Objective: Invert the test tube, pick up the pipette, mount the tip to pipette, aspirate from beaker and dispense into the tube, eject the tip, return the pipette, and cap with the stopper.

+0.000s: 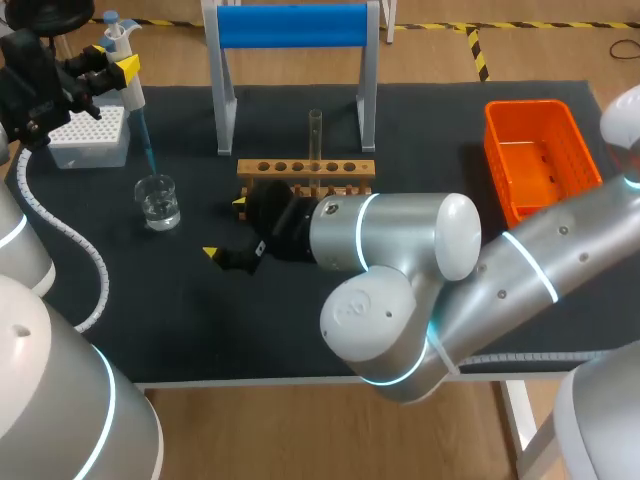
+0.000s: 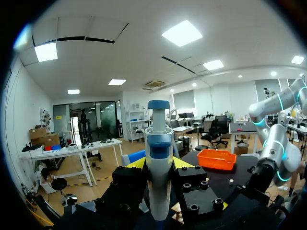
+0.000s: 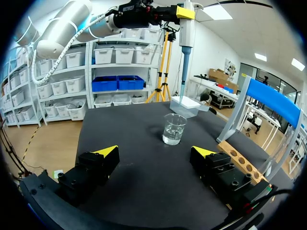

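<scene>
Where the head view looks down, the left gripper [image 1: 122, 70] pinches the pipette [image 1: 131, 95], its blue tip [image 1: 146, 145] pointing down at the beaker [image 1: 158, 202] of water. The test tube [image 1: 315, 135] stands upright in the wooden rack [image 1: 305, 170]. The right gripper [image 1: 225, 229] hangs low before the rack, jaws spread, empty.

Left wrist view: pipette clamped between both fingers.

Right wrist view: tip hangs just above the beaker, not dipped.

Judged done: tube set upright, pipette picked, tip mounted. Left: aspirate, dispense, eject, return, cap. Stopper not made out. No legible writing.
</scene>
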Motion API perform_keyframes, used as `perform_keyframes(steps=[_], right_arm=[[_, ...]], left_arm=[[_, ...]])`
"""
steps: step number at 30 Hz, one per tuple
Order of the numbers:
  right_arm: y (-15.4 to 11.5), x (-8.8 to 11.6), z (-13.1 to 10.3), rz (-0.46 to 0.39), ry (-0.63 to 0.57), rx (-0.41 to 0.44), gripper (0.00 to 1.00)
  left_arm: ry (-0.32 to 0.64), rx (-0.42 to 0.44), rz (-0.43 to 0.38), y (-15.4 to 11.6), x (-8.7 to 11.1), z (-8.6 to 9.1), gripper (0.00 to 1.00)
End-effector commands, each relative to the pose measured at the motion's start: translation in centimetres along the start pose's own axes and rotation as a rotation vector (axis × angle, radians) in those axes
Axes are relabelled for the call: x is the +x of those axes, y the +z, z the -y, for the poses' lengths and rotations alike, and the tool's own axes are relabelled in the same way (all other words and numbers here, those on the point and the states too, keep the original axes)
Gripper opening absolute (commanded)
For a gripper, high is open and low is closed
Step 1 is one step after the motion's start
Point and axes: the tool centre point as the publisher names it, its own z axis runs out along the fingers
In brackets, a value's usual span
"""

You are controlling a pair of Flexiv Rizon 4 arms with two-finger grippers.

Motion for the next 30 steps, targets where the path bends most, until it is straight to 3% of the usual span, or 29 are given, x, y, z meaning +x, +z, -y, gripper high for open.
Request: perform_keyframes(steps=[1, 17, 30], right_arm=[[-0.1, -0.1, 0.0, -0.001, 0.001, 0.003, 1.00], [-0.1, -0.1, 0.0, -0.001, 0.001, 0.003, 1.00], [-0.1, -0.1, 0.0, -0.001, 0.001, 0.003, 1.00]], left_arm=[[0.001, 0.003, 0.004, 0.1, 0.1, 0.0, 0.00], [0.001, 0.003, 0.004, 0.1, 0.1, 0.0, 0.00], [0.020, 0.011, -0.001, 0.1, -0.2, -1.4, 0.00]])
